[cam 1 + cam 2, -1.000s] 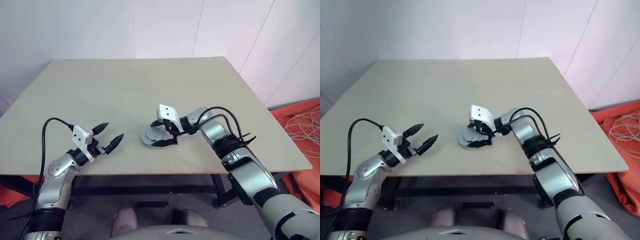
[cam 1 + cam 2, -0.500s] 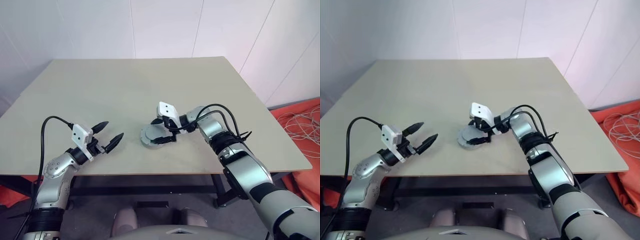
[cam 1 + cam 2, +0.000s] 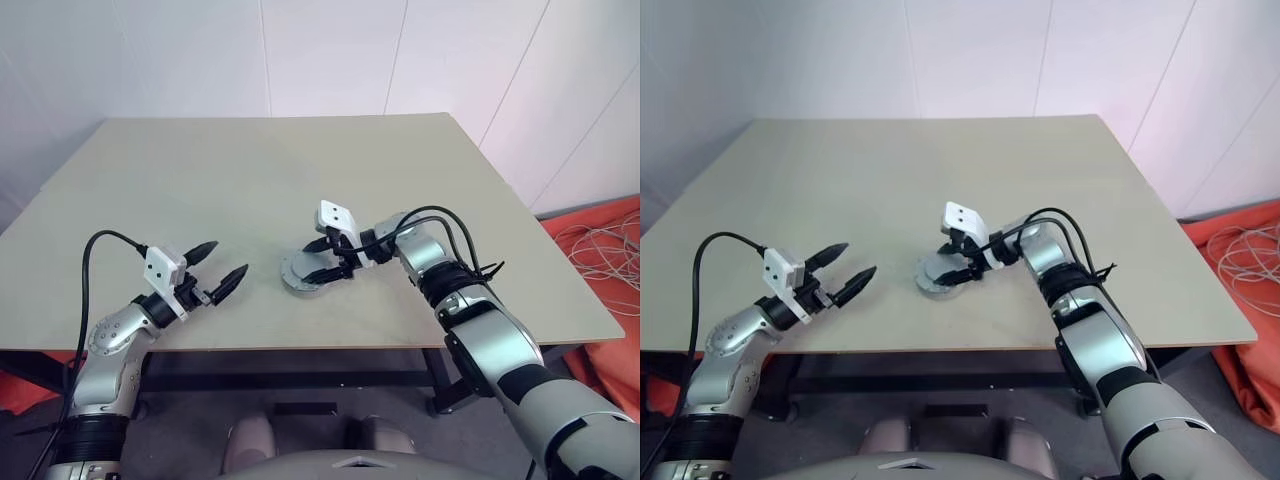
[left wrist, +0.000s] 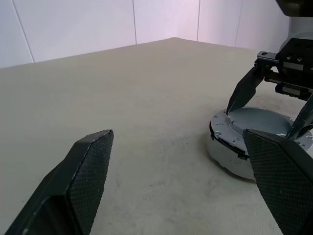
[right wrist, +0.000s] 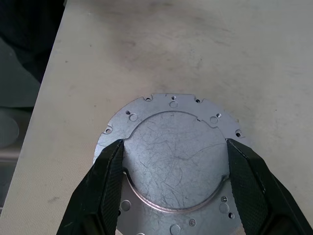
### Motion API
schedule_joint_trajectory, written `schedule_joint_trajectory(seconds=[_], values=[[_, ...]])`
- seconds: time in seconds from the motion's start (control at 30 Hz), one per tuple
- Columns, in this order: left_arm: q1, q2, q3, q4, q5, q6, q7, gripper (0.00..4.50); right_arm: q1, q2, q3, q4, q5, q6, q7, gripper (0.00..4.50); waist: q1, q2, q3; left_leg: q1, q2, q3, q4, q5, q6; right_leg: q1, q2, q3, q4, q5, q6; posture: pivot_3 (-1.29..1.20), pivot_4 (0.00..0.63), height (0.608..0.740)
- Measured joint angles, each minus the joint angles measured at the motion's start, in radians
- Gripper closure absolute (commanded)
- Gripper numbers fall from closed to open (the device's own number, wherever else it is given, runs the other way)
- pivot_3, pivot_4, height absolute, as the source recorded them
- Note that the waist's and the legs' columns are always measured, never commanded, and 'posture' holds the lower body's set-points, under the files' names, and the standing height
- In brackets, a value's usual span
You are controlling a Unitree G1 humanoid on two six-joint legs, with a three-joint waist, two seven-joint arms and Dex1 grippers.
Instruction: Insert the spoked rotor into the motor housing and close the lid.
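Observation:
A round grey metal lid [image 5: 173, 156] with a raised plain centre and small holes round its flange lies on the motor housing [image 4: 225, 156], near the table's front middle. My right gripper [image 3: 318, 262] reaches over it from the right, and its black fingertips [image 5: 110, 161] press against either side of the raised centre. My left gripper [image 3: 228, 258] hovers open and empty at the front left, pointing toward the stack, a hand's width away. The spoked rotor is hidden.
The beige table [image 3: 200, 180] stretches bare behind and to both sides of the stack, and its front edge is close to both hands. On the floor to the right lie an orange cloth and coiled cables [image 3: 600, 240].
My right gripper's fingers have drawn in from a wider spread onto the lid's raised centre, and the wrist has rolled slightly. The left arm has stayed still.

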Motion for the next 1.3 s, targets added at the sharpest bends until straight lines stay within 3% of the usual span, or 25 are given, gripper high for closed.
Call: schedule_joint_trajectory(seconds=[1.3], values=[[-0.010, -0.005, -0.008, -0.009, 0.000, 0.017, 0.004, 0.00, 0.009, 0.007, 0.008, -0.019, -0.049, -0.021, -0.047, 1.38, 0.000, 0.000, 0.000, 0.000, 0.000, 0.000, 0.000, 0.000, 0.000, 0.001, 0.000, 0.000, 0.000, 0.000, 0.000, 0.00, 0.000, 0.740]])
